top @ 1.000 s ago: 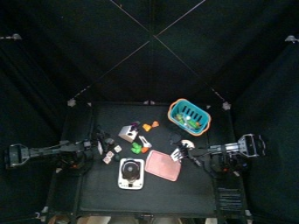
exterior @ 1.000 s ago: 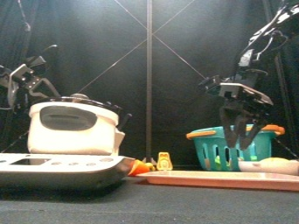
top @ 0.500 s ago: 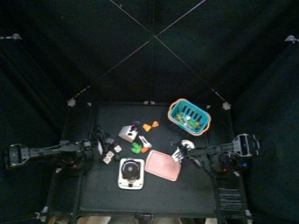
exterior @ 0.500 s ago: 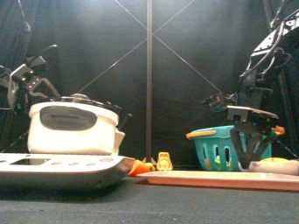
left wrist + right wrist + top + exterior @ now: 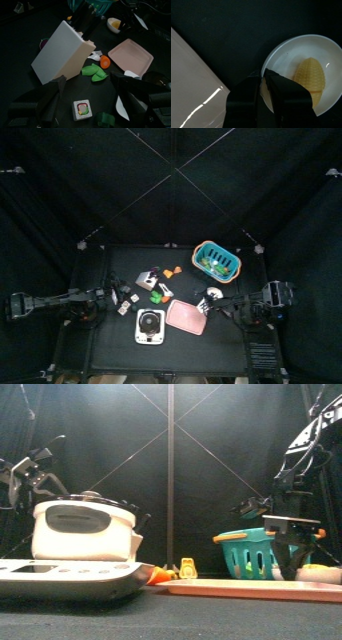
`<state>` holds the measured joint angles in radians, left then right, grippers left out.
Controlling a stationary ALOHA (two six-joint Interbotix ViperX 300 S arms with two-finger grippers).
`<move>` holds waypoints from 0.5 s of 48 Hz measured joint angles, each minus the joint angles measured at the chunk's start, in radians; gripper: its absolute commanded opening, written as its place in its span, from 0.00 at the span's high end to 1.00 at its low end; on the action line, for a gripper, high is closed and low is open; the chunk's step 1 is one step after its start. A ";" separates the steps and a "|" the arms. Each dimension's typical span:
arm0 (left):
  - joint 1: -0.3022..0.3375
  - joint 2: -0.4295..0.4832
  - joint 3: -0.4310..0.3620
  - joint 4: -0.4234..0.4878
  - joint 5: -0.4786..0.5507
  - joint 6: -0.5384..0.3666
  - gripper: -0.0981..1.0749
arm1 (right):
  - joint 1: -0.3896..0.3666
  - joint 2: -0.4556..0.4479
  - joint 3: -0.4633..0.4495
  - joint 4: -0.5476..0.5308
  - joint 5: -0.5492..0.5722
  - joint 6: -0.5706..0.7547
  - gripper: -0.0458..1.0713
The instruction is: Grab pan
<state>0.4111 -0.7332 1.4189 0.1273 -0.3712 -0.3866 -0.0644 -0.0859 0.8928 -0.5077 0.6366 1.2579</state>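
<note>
Where its rim curves, round white pan [image 5: 304, 65] pinched between narrowed black right pincer [image 5: 266, 85], smooth pink tray [image 5: 188, 85] beside.

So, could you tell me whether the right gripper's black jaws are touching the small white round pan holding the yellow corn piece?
Touching. In the right wrist view the right gripper has its black jaws straddling the rim of the white round pan, pressed against it beside the yellow corn piece.

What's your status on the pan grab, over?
Left tool open, idle. Right tool pinching white round pan rim; yellow corn cob inside. Pink flat tray alongside, not blocking.
</note>
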 measured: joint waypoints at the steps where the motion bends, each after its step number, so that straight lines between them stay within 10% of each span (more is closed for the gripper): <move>1: 0.000 0.000 0.000 0.000 0.000 0.000 0.03 | 0.002 0.000 -0.002 -0.002 0.003 0.000 0.52; 24: 0.000 0.000 0.000 0.000 0.000 0.000 0.03 | 0.028 0.000 -0.092 0.003 0.083 -0.002 0.60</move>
<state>0.4111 -0.7332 1.4189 0.1273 -0.3712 -0.3866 -0.0368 -0.0859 0.8007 -0.5047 0.7194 1.2563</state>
